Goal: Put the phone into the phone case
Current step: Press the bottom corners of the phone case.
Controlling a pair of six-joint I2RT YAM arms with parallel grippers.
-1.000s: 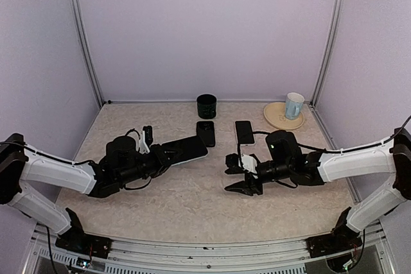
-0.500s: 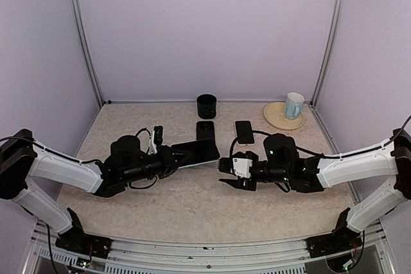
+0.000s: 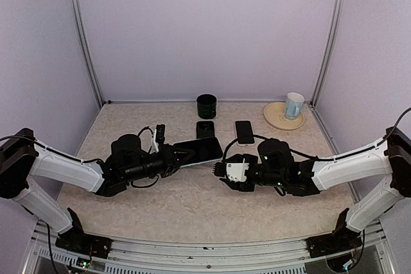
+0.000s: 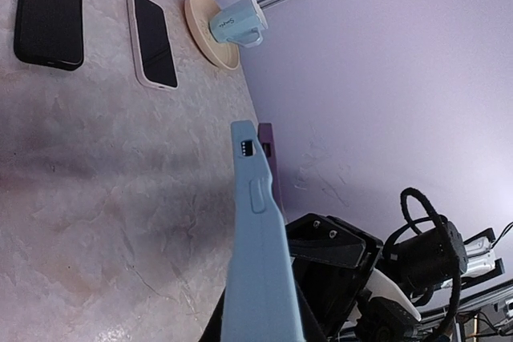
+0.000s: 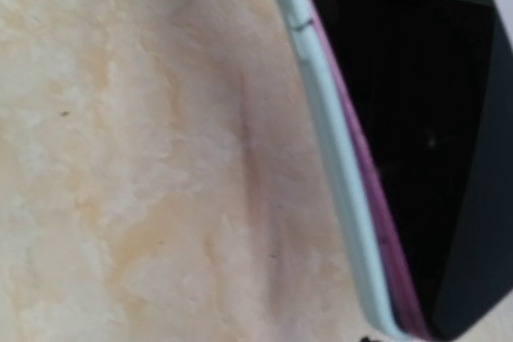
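Observation:
My left gripper [image 3: 174, 157] is shut on a light blue phone case [image 4: 258, 254] and holds it above the table, long end pointing right. A purple-edged phone [image 4: 268, 154] with a black screen [image 5: 417, 118] lies against the case; its edge shows beside the blue rim [image 5: 337, 166]. In the top view they form one dark slab [image 3: 199, 151]. My right gripper [image 3: 220, 170] is just off the slab's right end, a little below it and clear of the table. In the left wrist view its black fingers [image 4: 345, 250] stand apart, holding nothing.
A black phone [image 3: 205, 128] and a white-rimmed phone [image 3: 244, 131] lie flat behind the arms. A black cup [image 3: 207, 105] stands at the back. A pale mug [image 3: 294, 104] sits on a tan plate [image 3: 275, 117] at the back right.
My left gripper carried the case and phone right. My right gripper moved slightly left to meet the slab's end.

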